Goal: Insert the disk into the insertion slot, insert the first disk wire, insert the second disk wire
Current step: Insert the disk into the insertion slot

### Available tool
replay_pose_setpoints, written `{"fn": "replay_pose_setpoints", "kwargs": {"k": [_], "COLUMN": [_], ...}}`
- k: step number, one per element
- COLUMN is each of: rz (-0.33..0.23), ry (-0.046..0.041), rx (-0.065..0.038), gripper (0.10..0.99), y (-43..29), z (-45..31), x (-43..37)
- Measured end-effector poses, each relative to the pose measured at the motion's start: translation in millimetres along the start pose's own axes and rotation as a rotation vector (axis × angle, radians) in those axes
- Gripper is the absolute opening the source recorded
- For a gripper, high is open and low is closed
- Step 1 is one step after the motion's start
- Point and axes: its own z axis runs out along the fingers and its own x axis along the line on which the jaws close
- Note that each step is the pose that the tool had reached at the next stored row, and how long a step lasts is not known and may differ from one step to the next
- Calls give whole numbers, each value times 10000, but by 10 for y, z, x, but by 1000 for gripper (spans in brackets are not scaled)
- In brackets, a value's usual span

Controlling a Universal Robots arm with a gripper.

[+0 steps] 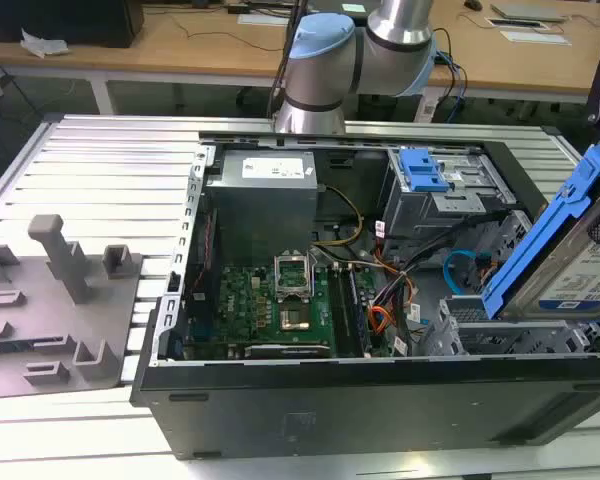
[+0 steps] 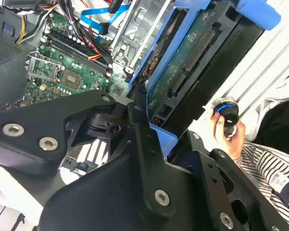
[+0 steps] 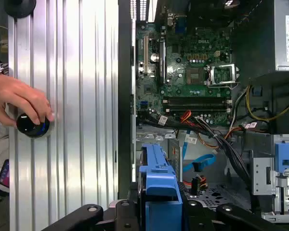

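Ribbed metal surface carries an open computer case lying on its side, with a grey fixture plate resting at the exterior view's left. The arm rises at the far side of the case. Inside the case, a grey power supply sits toward the far wall and the green motherboard lies nearer, both to the left of the drive cages in the exterior view. The disk, framed in its blue carrier, hangs tilted at the exterior view's right. Its lower end is just above the insertion slot (a grey perforated cage at the near right corner of the case) and is not seated in it. The claw is clamped on the disk by the carrier. The second disk wire, light blue, loops just behind the slot in the exterior view. A person's hand rests on a small dark knob on the surface beside the case.
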Motion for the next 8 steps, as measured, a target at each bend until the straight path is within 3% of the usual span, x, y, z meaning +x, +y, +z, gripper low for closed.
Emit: {"fn": "replay_pose_setpoints", "kwargs": {"k": [8], "rz": [0], "ry": [0], "rx": [0], "gripper": [365], "y": [-5], "z": [127], "x": [-1]}}
